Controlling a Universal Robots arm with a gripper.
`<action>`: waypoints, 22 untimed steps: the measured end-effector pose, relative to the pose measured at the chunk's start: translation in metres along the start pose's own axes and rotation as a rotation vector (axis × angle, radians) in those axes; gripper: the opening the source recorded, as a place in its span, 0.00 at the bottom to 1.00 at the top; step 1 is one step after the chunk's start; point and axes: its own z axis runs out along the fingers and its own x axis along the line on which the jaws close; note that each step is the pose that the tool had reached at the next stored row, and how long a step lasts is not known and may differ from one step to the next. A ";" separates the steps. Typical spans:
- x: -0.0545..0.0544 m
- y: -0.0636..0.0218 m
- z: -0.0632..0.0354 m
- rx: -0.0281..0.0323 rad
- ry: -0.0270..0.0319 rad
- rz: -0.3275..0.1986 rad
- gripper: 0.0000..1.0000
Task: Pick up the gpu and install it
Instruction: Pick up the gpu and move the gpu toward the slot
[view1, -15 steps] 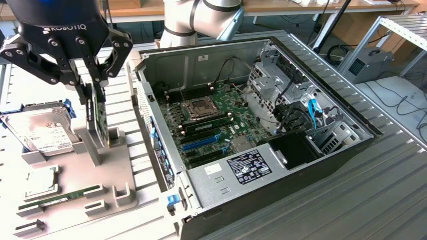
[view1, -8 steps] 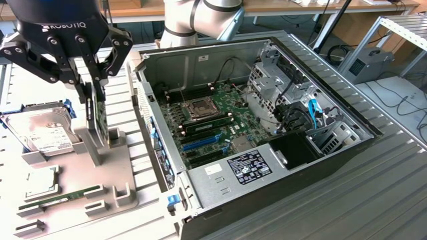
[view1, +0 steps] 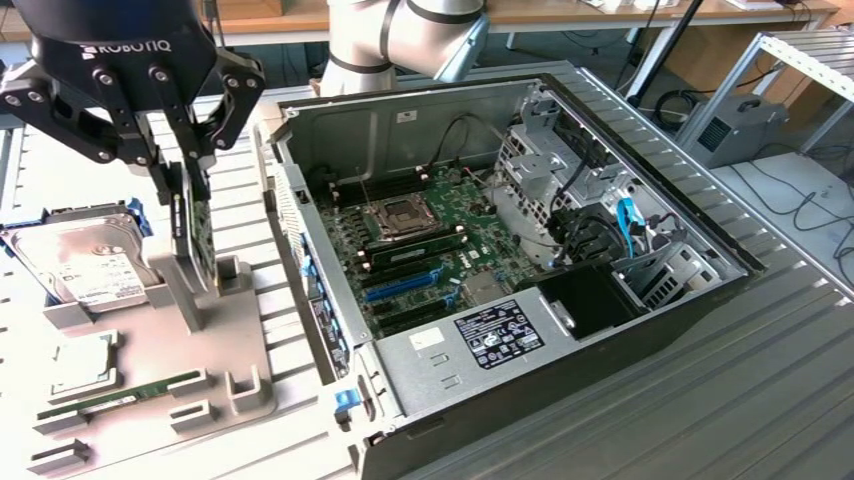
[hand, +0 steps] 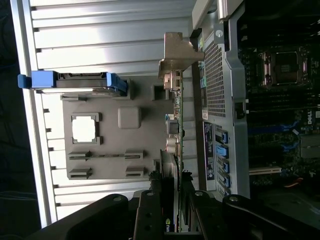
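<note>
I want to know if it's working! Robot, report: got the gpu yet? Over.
Gripper shut on gpu. Gpu upright at its stand, not in the case yet. Nothing seen blocking.

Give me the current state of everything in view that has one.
gripper: shut on the gpu.
gpu: upright at the grey holder slot, outside the case.
hard drive: leaning on the grey holder, untouched.
memory stick: standing on its long edge in the grey holder.
computer case: lying on its side, open, blue card slots empty.
</note>
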 end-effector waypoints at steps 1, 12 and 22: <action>0.000 0.0000 -0.0003 0.0001 0.0000 0.000 0.26; 0.000 0.0000 -0.0037 0.0000 0.0000 0.000 0.26; 0.000 -0.0001 -0.0074 0.0000 0.0000 0.000 0.26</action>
